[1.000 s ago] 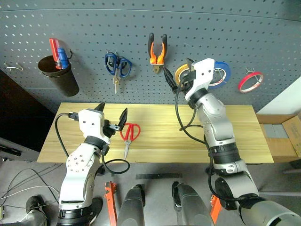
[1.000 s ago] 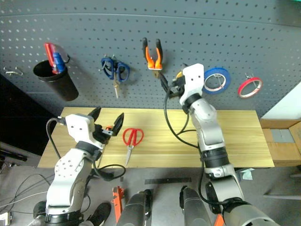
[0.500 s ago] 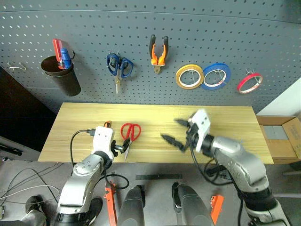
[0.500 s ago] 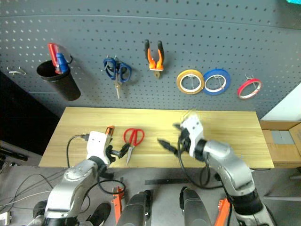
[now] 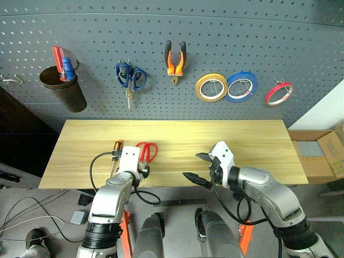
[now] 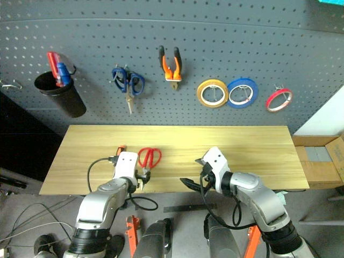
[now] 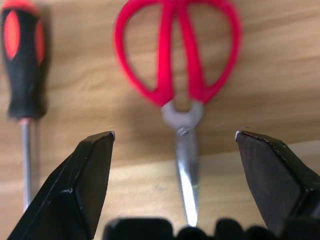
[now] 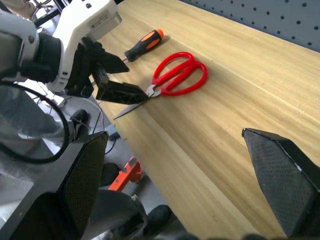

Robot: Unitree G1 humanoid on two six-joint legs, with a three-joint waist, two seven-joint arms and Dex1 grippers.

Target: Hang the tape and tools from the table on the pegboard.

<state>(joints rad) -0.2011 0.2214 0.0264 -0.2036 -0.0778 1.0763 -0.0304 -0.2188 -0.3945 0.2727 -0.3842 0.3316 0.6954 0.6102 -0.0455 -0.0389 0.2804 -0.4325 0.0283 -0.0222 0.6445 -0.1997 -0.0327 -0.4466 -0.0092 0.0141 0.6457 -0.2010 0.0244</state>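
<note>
1. The right arm has dropped from the pegboard [image 5: 269,43] to the table [image 5: 242,134].
2. The left gripper [image 7: 175,142], spread wide, straddles the red-handled scissors [image 7: 177,55]; the right gripper [image 5: 200,167] hangs spread and empty.
3. The screwdriver [image 5: 114,153] lies beside them.
4. Farther back, the pliers [image 5: 175,60] and red tape [image 5: 279,93] hang, so two tools remain.

A workshop or tool-room corner. A dark grey pegboard [image 5: 269,37] covers the back wall, with blue scissors [image 5: 129,78], orange pliers [image 5: 175,60], rolls of yellow tape [image 5: 210,87], blue tape [image 5: 241,86] and red tape [image 5: 279,93], and a black cup [image 5: 62,90] hanging on its hooks. Below it stands a pale wooden surface [image 5: 252,140] carrying red scissors [image 5: 146,152] and a screwdriver [image 5: 115,151]. Loose cables [image 5: 27,215] trail across the grey floor.
</note>
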